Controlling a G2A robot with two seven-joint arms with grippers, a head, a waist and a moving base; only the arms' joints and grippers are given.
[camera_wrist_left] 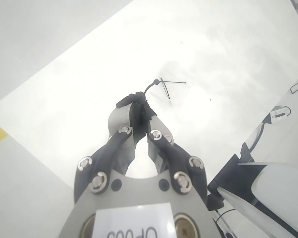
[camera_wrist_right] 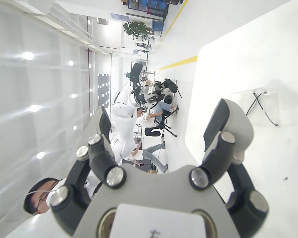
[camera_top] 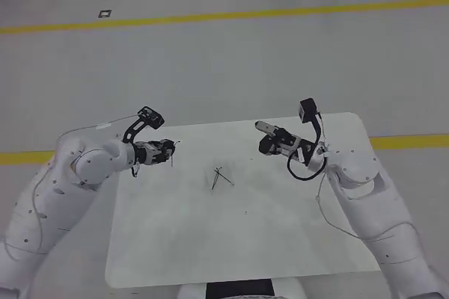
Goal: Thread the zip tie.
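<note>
My left gripper (camera_wrist_left: 139,101) is shut on a thin black zip tie (camera_wrist_left: 151,86), whose short curved end sticks out past the fingertips. In the top view this gripper (camera_top: 167,152) hovers over the table's left edge with the tie (camera_top: 176,148) in it. A few more black zip ties (camera_top: 222,178) lie crossed at the middle of the white table (camera_top: 284,232), ahead of the left gripper (camera_wrist_left: 169,88). My right gripper (camera_top: 263,137) is open and holds nothing, above the table's far right part. From its wrist its fingers (camera_wrist_right: 218,120) stand wide apart, the loose ties (camera_wrist_right: 260,107) beyond them.
The table top is bare apart from the loose zip ties and a few tiny dark specks (camera_top: 245,212). Its rounded corners and edges (camera_wrist_left: 0,115) drop to a grey floor with yellow lines (camera_top: 209,16). People sit in the room far behind the table.
</note>
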